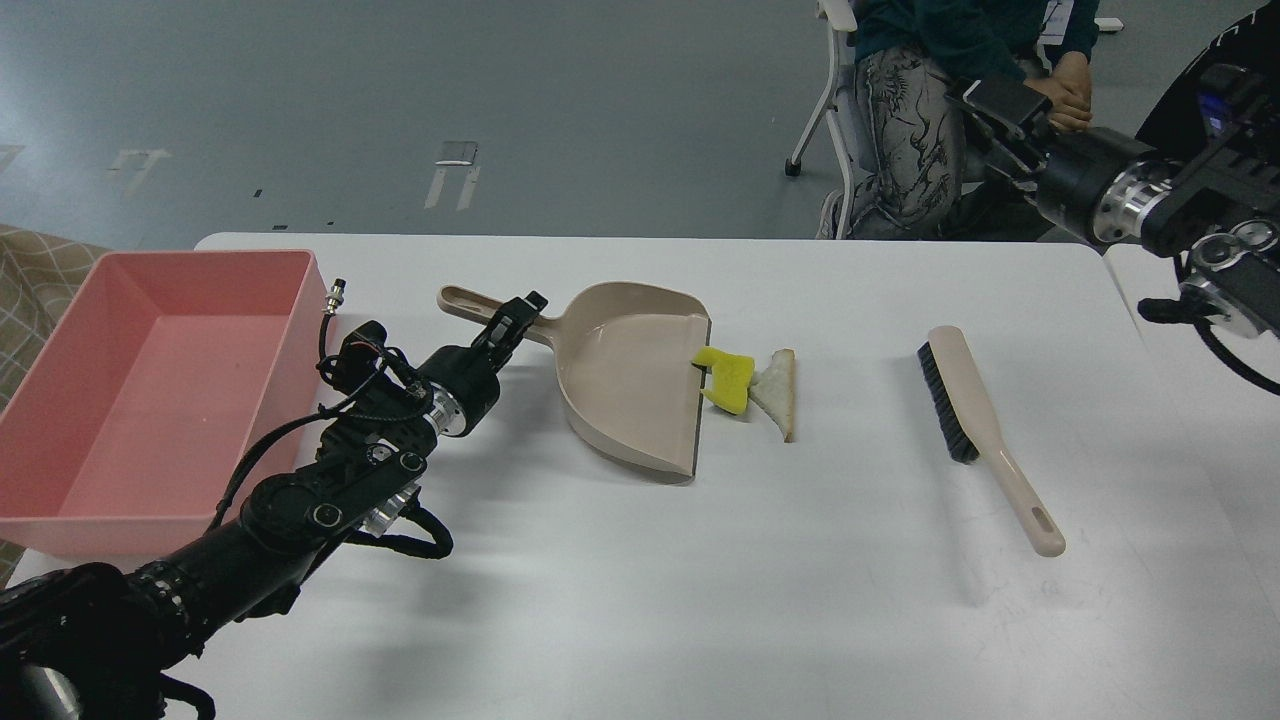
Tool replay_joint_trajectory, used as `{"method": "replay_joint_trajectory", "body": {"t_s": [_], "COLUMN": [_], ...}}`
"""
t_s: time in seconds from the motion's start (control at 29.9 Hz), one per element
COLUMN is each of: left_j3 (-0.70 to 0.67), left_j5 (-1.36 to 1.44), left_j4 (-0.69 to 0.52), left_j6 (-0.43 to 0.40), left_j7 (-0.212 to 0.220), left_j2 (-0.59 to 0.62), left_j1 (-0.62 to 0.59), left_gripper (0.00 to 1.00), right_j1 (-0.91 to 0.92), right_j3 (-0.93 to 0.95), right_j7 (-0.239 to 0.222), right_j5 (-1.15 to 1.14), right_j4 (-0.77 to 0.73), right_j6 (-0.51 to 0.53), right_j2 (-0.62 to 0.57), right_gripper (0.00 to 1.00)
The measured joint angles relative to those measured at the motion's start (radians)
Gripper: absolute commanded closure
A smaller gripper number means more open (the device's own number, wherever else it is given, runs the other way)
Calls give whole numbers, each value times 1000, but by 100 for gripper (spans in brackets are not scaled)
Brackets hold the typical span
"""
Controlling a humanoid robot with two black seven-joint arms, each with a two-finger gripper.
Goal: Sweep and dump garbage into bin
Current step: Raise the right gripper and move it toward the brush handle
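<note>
Nearest, the left gripper (pixel 515 318) lies over the beige dustpan (pixel 630 375) handle; its dark jaws perhaps grip it, though I cannot tell. Spongy yellow chunk (pixel 728 378) straddles the pan's lip, crusted white slice (pixel 780 392) touching at three o'clock. Smooth pink bin (pixel 60 400) sits cropped at nine o'clock, bristled brush (pixel 985 435) at three. Right gripper (pixel 985 105): jaws indistinct.

Yellow chunk (pixel 727 378): bright yellow, spongy, notched; laid flat on white table, mid-scene, left corner lapping lip of beige dustpan (pixel 630 375). White slice (pixel 779 392): triangular, bread-like, brown crust along right edge; laid flat, touching chunk on its right side. Bin (pixel 60 515): shallow rectangular salmon-pink tub, plain walls, upright, nothing seen inside; set at table's left edge, well apart from both scraps.
</note>
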Motion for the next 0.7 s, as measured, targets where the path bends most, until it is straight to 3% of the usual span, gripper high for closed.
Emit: {"method": "replay_joint_trajectory", "body": {"t_s": [0.2,0.37,0.7], "left_j3": [0,0,0], "left_j5": [-1,-2,-2], "left_j4": [0,0,0], "left_j6": [0,-2,-2], "left_j7": [-1,-1,-1], "left_j2": [-3,-7,-11], "left_j1": [0,-3,-7], "left_gripper": [100,100,100], "right_j1": [25,26,-7], "right_j3": [-169,-239,-317], "right_j7": [-6,-7,1], "right_j5": [-27,-103,-250], "right_j4": [249,336,383], "right_j6": [38,92,198], "right_j2": [-241,-374,-481], "right_gripper": [0,0,0]}}
